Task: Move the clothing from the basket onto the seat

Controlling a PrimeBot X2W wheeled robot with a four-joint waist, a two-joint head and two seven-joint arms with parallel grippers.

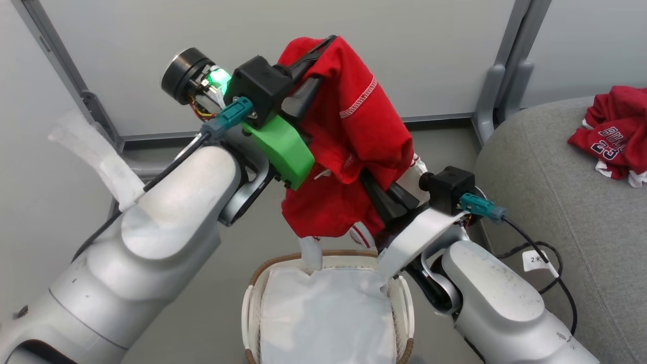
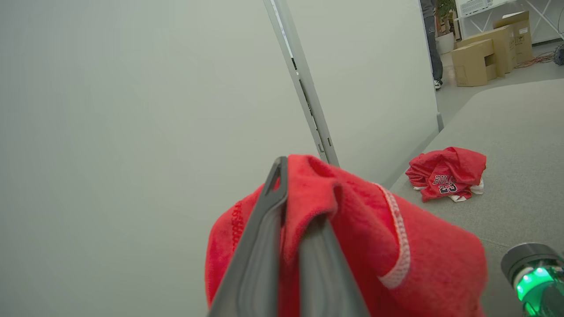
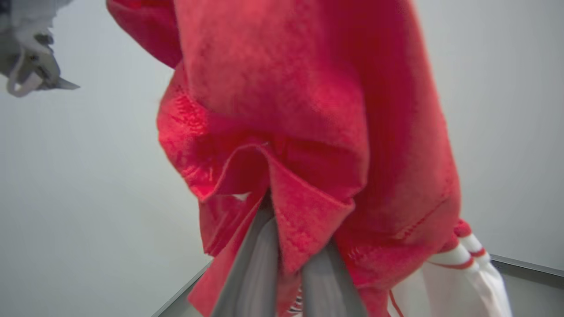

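Observation:
A red garment [image 1: 354, 126] with a white striped panel [image 1: 417, 167] hangs in the air above the basket [image 1: 263, 273], held by both arms. My left gripper [image 1: 323, 43] is shut on its top edge; in the left wrist view the cloth [image 2: 418, 264] drapes over the closed fingers [image 2: 264, 229]. My right gripper [image 1: 366, 177] is shut on a lower fold, with red fabric [image 3: 286, 88] pinched between its fingers [image 3: 255, 255]. The "BULLS 23" jersey [image 1: 614, 134] lies crumpled on the grey seat [image 1: 530, 167] at the right, also seen as the jersey [image 2: 447, 174] in the left wrist view.
A plain white sheet [image 1: 328, 313] lines the basket. Pale partition panels with a grey post [image 1: 485, 96] stand close behind. A black cable [image 1: 536, 253] hangs beside my right arm. Far off are cardboard boxes [image 2: 484, 57] and a person's legs [image 2: 434, 53].

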